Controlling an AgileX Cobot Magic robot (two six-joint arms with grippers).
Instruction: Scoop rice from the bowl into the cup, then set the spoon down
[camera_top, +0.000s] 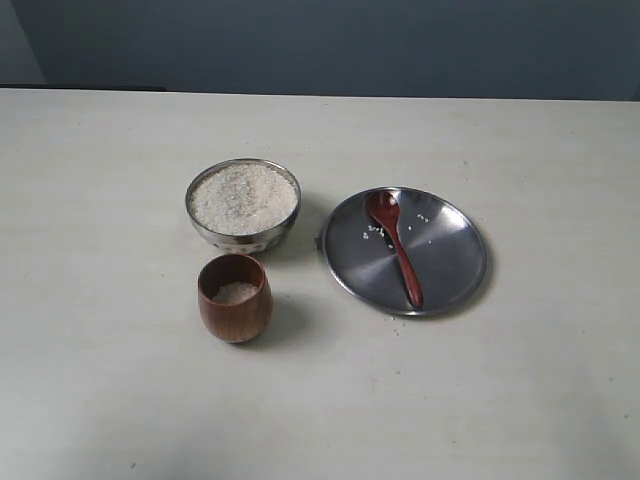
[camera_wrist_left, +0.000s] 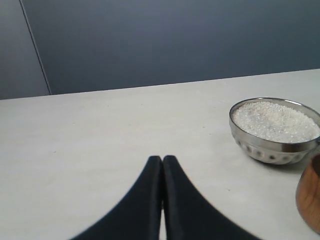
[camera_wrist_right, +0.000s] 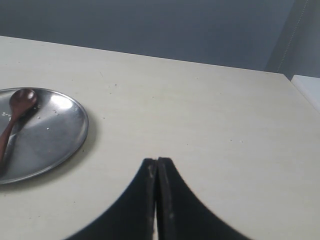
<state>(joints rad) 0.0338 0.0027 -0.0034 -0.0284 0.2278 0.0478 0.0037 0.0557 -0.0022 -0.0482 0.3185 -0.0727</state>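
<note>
Item: rice-scooping set, spoon lying on plate, both arms standing off.

Small round shiny steel bowl (camera_top: 240, 240), heaped with white uncooked rice (camera_top: 243, 198). Rounded brown wooden cup (camera_top: 235, 322) just beside it on the camera side, with a thin layer of grains inside. Slim dark reddish-brown wooden spoon (camera_top: 398, 245) lying on the flat steel plate (camera_top: 452, 250), a few stray grains around its head. My left gripper (camera_wrist_left: 162, 160) and right gripper (camera_wrist_right: 157, 162) both have their jaws pressed together, empty and clear of everything. I judge the cup underfilled. For another scoop I would part the right jaws, pinch the handle near its free end, carry the head level, and tip it over the cup's centre.
</note>
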